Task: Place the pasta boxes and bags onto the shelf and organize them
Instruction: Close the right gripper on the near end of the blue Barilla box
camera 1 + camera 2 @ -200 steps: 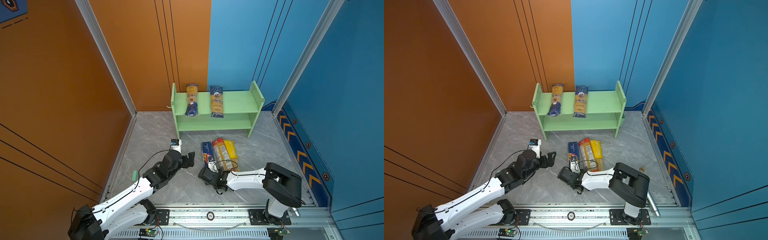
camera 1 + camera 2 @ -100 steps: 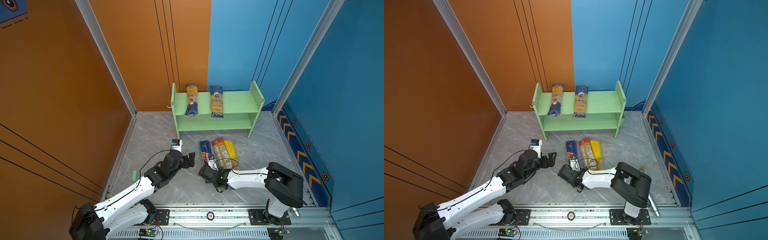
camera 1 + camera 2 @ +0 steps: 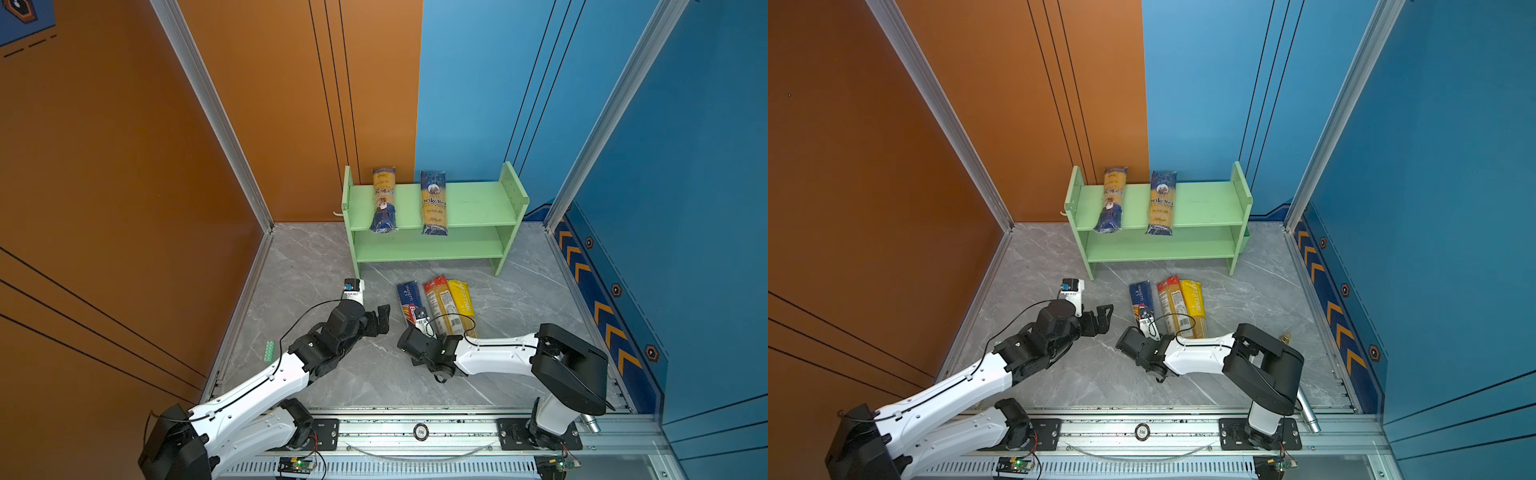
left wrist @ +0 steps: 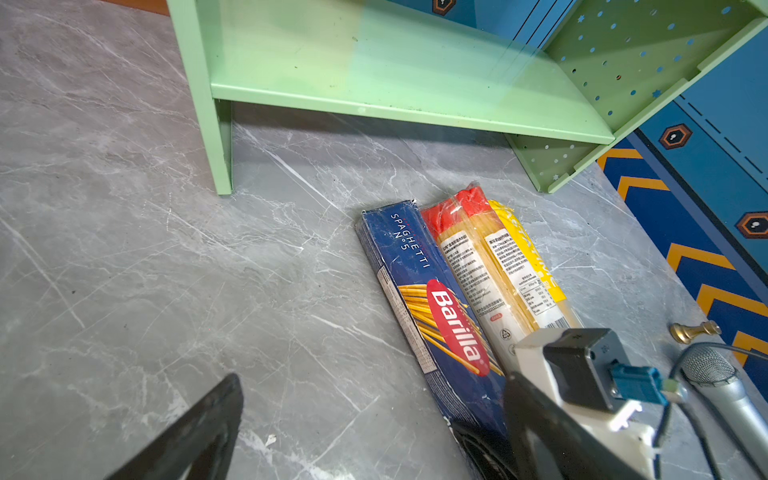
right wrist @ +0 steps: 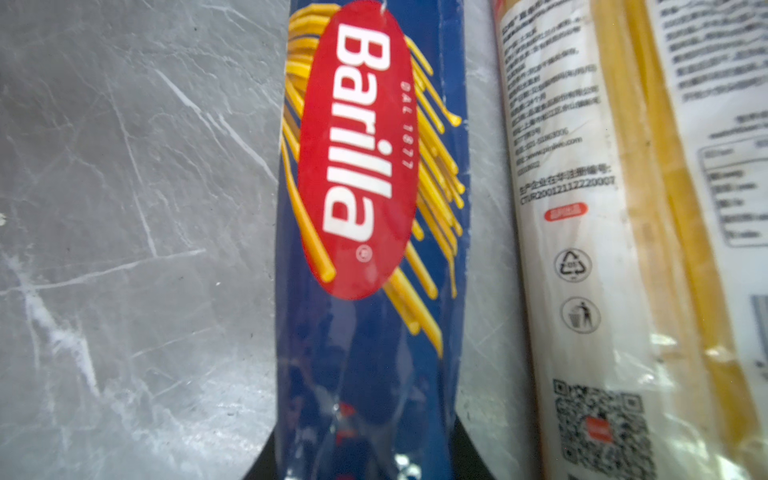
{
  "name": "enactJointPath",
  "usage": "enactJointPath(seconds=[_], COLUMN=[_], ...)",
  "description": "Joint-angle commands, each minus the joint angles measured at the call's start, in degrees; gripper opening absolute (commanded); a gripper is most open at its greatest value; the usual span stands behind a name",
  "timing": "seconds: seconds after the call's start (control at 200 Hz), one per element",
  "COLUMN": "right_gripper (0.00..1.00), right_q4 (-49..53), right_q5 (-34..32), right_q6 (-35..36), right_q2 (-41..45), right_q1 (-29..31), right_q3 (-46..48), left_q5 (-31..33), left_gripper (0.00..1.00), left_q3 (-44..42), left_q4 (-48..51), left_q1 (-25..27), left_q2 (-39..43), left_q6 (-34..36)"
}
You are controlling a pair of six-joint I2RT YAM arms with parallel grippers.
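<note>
Right pincer point(image 5: 365, 459) clamps the long navy cardboard Barilla box point(image 5: 370, 166) by its end, left pincer point(image 3: 380, 320) open; such an end grip risks drooping or slipping.

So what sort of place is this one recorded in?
Probably a purpose-built robot test cell, not a real shop: orange and blue panel walls, two arms bolted to a rail, and a small green shelf with pasta packets as props.

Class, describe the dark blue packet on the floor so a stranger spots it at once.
Find the green shelf; three packets lie side by side on the floor before it. The Barilla box is navy with a red oval; its neighbours are clear bags.
</note>
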State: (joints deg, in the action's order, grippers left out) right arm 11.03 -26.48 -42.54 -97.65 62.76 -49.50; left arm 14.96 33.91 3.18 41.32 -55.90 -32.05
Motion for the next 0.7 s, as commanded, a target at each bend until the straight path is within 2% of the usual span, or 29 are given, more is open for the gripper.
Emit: enactJointPath(seconds=[0.0,0.451,0.696], right_gripper=[0.0,0.0,0.0], right_q4=[4.0,3.7,3.7], right_q5=[0.3,1.6,5.9], right_q6=[2.4,6.2,8.7], right_q2=[2.1,8.3,11.6], right_q1=[-0.5,-1.8,-4.4], right_q3=[-0.7,0.0,0.6], left_q5=[1.0,0.6,0.8], left_gripper=[0.98,0.98,0.98], left_q3=[0.6,1.2,1.1], left_q4=[-0.8,-1.4,-1.4], left_q1=[0.1,0.3,0.4], left_q2=[0.2,-1.1,-1.0], left_q6=[-0.5,-0.6,-0.7])
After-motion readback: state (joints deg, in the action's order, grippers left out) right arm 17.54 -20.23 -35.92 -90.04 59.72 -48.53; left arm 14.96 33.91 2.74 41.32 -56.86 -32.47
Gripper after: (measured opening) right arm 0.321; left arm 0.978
